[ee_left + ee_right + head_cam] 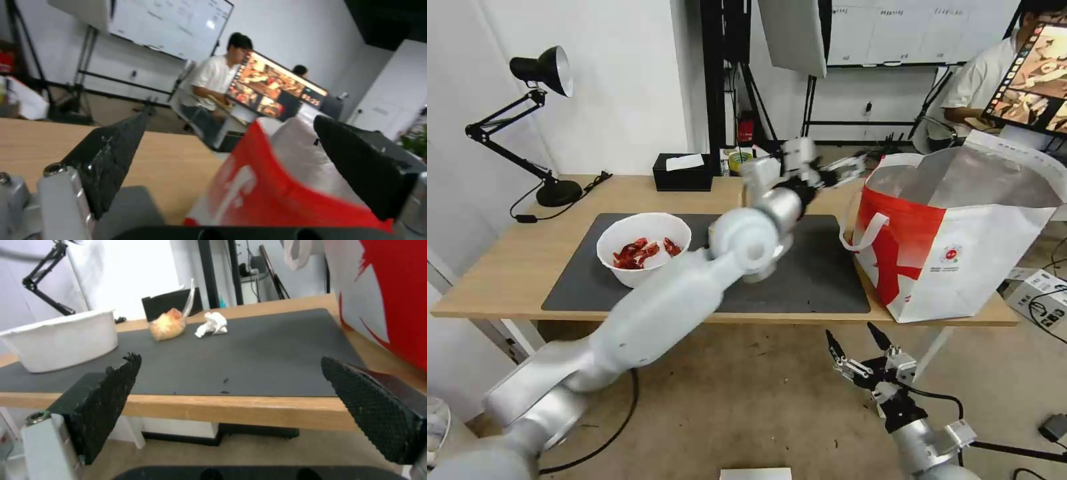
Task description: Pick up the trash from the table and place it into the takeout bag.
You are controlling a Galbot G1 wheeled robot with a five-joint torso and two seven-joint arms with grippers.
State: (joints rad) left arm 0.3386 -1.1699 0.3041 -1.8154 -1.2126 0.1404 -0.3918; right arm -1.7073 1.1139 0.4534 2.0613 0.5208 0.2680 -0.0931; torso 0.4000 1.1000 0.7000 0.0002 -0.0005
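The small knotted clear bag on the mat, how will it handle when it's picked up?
The small knotted clear bag probably sags and deforms: thin film around a soft orange lump. Likely light, given its size beside the bowl. Its upright knotted tail offers a pinch point, though the film may be slippery.

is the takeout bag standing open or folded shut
Open and upright: the takeout bag stands on the table with its mouth spread, silver lining showing.

white bowl (644, 247) with red shells, knotted bag (168, 325), crumpled tissue (212, 324) on mat; takeout bag (960, 253) upright, open

No text is legible; the takeout bag (960, 227) bears a small unreadable round logo.
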